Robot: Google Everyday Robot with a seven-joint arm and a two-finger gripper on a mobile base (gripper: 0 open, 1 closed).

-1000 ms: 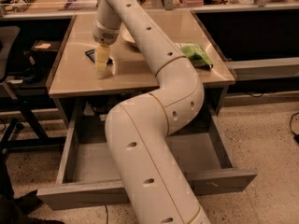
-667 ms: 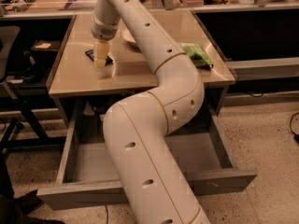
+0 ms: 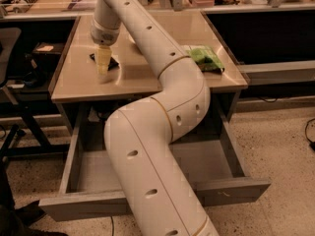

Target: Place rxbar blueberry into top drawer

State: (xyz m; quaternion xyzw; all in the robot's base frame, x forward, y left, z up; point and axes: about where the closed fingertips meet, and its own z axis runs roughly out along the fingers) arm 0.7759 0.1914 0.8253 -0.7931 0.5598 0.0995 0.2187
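A wide, flat, beige tabletop (image 3: 74,80) is seen from above and in front. The small, flat, dark navy-blue rxbar blueberry (image 3: 112,62) is lying on the left half of this tabletop, nearer to the left edge than to the right one and about halfway between the back edge and the front edge. The two-finger gripper (image 3: 102,73), pale yellow in colour, is pointed down at a slant over this bar and part of the wrapper is covered by it, so only the two ends of the bar are seen on either side. The gripper is not clenched on the bar, but how far open it is cannot be told. A green crinkly bag (image 3: 205,58) is placed close to the right edge, well apart from the bar. The thick, white, jointed arm (image 3: 162,146) is bent across the middle of the table and down past the front edge. Below the front edge, the wide, shallow, grey metal top drawer (image 3: 88,208) is pulled out, and its grey floor is partly hidden by the arm.
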